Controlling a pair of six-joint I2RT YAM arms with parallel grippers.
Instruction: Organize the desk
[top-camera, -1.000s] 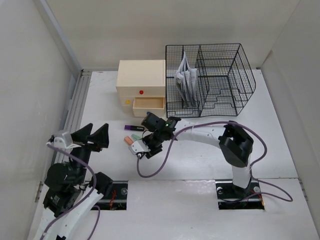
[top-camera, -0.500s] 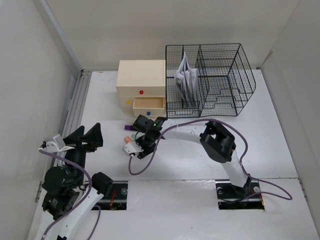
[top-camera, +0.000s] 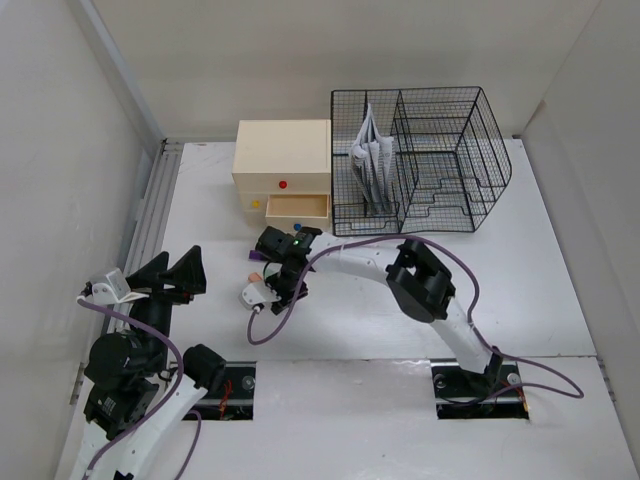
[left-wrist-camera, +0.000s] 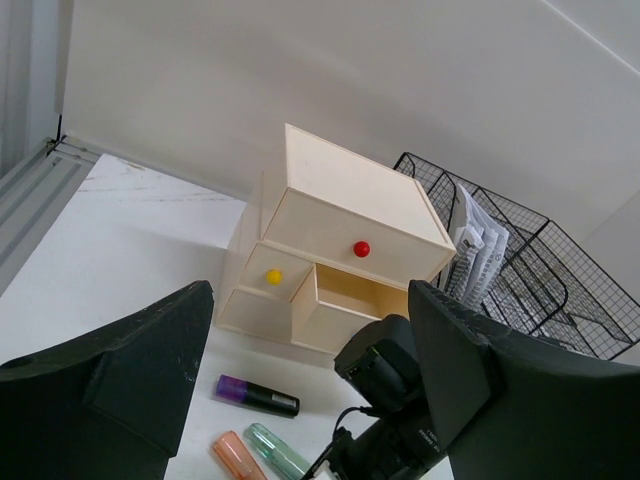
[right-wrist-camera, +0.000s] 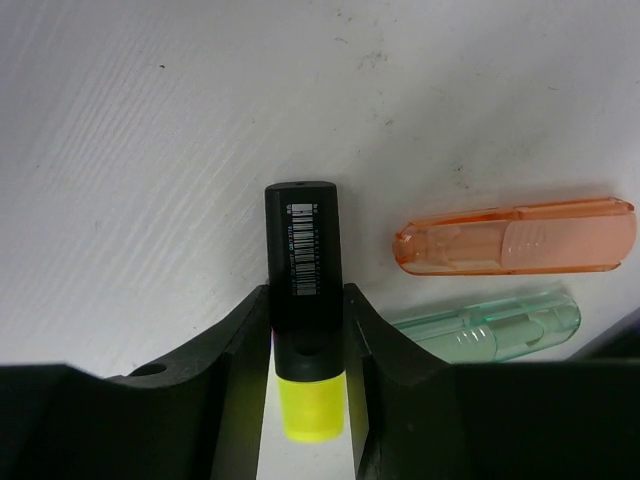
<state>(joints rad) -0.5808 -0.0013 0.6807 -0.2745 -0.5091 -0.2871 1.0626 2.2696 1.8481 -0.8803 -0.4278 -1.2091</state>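
The white desk (top-camera: 560, 250) holds loose highlighters in front of the drawer box. My right gripper (right-wrist-camera: 305, 300) is shut on a black highlighter with a yellow cap (right-wrist-camera: 302, 250), held low over the desk (right-wrist-camera: 150, 120). An orange highlighter (right-wrist-camera: 515, 235) and a green one (right-wrist-camera: 490, 325) lie just to its right. In the top view the right gripper (top-camera: 268, 283) reaches far left across the desk. My left gripper (top-camera: 175, 272) is open and empty, raised over the left side. Its view shows a purple highlighter (left-wrist-camera: 258, 397), the orange one (left-wrist-camera: 238, 457) and the green one (left-wrist-camera: 278, 450).
A cream drawer box (top-camera: 283, 155) stands at the back, its lower right drawer (top-camera: 297, 208) pulled open and empty. A black wire-mesh rack (top-camera: 420, 160) with papers in its left slot stands to the right of it. Grey rails (top-camera: 150, 215) run along the left edge.
My right arm has swung left, over the highlighters in front of the drawer box. The left arm moved left a little at first, then stayed still.
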